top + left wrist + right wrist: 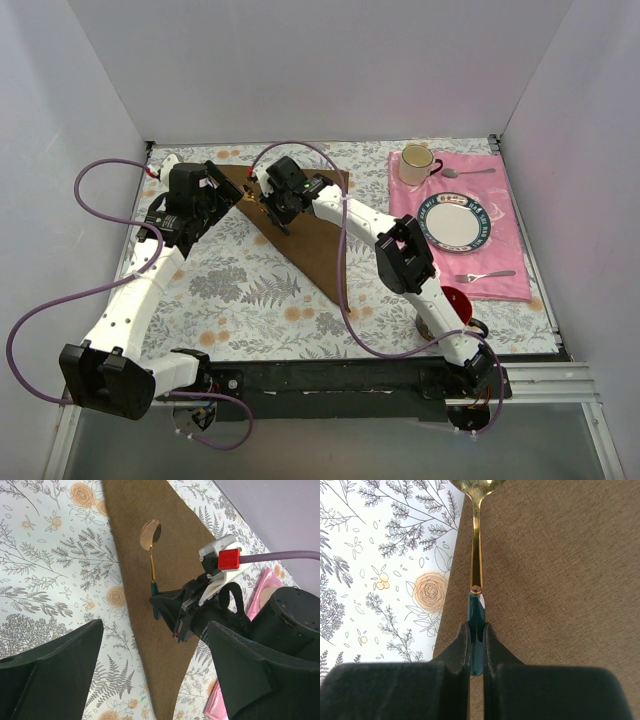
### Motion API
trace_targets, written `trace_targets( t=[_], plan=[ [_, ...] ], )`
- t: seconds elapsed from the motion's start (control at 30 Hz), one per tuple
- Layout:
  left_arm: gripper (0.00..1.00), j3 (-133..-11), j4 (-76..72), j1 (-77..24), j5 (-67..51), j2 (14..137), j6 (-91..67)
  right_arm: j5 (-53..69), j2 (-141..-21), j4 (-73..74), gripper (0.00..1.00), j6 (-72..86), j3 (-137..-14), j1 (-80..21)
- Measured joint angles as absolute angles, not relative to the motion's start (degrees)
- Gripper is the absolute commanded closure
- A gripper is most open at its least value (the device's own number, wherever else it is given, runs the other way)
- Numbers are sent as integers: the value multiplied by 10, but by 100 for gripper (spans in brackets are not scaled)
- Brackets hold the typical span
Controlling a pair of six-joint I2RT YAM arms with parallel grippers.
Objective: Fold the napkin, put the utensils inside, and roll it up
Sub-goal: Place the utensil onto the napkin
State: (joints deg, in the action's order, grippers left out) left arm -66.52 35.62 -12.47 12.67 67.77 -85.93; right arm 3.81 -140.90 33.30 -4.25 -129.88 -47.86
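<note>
The brown napkin (312, 245) lies folded into a triangle on the floral tablecloth, its point toward the near edge. My right gripper (268, 207) is shut on the dark blue-green handle of the gold-bowled spoon (476, 575), just above the napkin (560, 580) near its left edge. The right wrist view shows the fingers (495, 647) pinching the handle at my right gripper (476, 647). In the left wrist view the spoon (151, 550) points its bowl away over the napkin (170, 680). My left gripper (154, 645) is open and empty, hovering left of the napkin (212, 200).
A pink placemat (505, 280) at the right carries a plate (457, 223), a mug (416, 165), a silver spoon (468, 173) and a silver fork (485, 274). A red object (455, 300) sits by the right arm. White walls enclose the table.
</note>
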Motion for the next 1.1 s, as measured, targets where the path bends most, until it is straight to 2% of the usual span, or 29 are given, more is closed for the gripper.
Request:
trace_targets(
  t=[0.57,0.87,1.1],
  plan=[
    [17,-665,356,-125,112,678,-859,93,-1451,330,99,-10,-1310,-468],
    [17,-665,356,-125,110,678,-859,90,-1452,328,95,1,-1310,-468],
    [17,-665,356,-125,107,678,-859,85,-1455,323,86,17,-1310,-468]
  ],
)
